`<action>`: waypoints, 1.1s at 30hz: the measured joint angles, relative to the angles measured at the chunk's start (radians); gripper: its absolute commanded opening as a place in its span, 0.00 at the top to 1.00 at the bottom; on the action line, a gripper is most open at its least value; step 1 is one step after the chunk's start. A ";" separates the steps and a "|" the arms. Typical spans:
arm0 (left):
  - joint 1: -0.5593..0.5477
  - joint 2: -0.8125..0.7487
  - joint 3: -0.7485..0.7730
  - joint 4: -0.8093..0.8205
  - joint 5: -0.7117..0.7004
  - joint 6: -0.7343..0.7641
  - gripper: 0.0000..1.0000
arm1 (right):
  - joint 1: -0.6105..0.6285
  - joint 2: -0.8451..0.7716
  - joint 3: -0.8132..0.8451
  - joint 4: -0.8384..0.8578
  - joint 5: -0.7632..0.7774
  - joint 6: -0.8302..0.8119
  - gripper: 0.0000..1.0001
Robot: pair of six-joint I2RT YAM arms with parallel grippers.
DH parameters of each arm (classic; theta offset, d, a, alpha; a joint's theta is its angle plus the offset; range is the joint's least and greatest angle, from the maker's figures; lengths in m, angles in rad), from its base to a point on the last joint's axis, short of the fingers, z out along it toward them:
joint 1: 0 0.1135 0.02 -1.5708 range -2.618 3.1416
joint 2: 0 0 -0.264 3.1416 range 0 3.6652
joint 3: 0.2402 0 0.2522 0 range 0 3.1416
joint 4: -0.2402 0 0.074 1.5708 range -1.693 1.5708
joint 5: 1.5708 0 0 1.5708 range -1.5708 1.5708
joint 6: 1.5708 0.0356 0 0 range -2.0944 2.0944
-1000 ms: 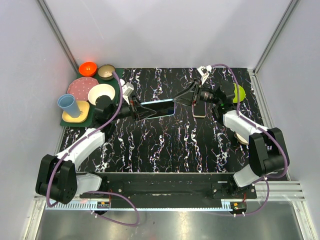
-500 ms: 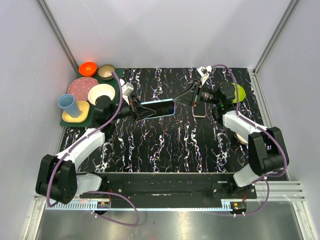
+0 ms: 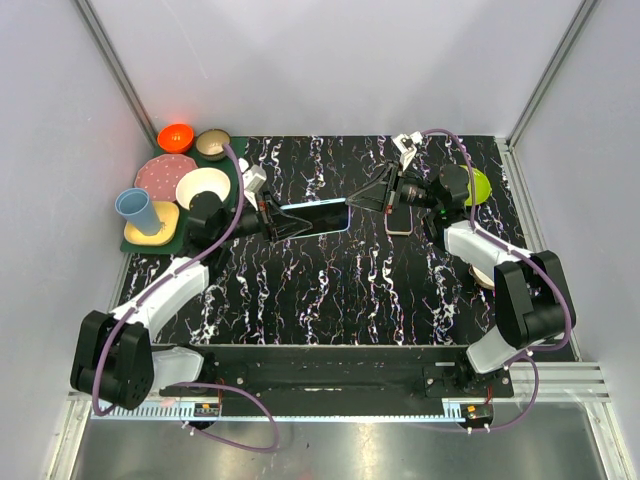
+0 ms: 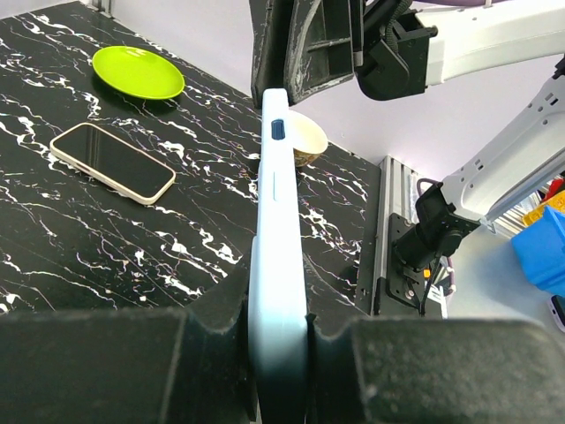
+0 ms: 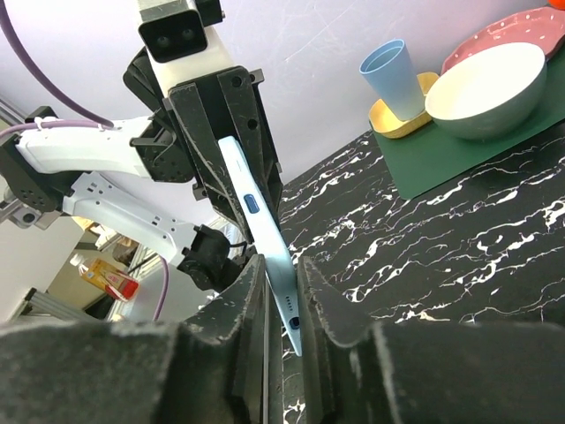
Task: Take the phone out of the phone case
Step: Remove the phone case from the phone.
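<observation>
Pale-blue plastic phone case, dark-screened phone inside, held on edge at centre frame. Left gripper clamped on its left end; right gripper straddles the right end, contact unclear. Step: second grasp. Next: firm pinch, then peel.

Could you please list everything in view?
Phone in pale blue case: 1, blue, centre
Phone in cream case: 1, cream, right of centre
Lime plate: 1, lime, far right
Cream bowl: 1, cream, right
Dark green mat: 1, green, left
Orange bowl: 1, orange, mat
Tan bowl: 1, tan, mat
Pink plate: 1, pink, mat
White bowl: 1, white, mat
Yellow dish: 1, yellow, mat
Blue cup: 1, blue, on dish
Left gripper, right gripper: 2, black, at blue phone's ends
</observation>
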State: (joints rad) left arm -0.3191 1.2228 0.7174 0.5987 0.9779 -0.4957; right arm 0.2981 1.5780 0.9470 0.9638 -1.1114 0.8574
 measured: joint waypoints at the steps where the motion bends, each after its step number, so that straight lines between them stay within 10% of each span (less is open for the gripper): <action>1: 0.000 -0.002 0.000 0.000 0.000 0.000 1.00 | 0.000 0.000 0.000 0.004 -0.001 0.001 0.82; 33: 0.000 -0.049 -0.054 0.058 0.021 -0.003 1.00 | 0.003 0.034 -0.013 0.151 -0.033 0.218 1.00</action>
State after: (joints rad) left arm -0.3191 1.1736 0.6636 0.6563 0.9993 -0.4984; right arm 0.3012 1.6123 0.9340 1.1149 -1.1442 1.0752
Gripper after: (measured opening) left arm 0.176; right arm 0.159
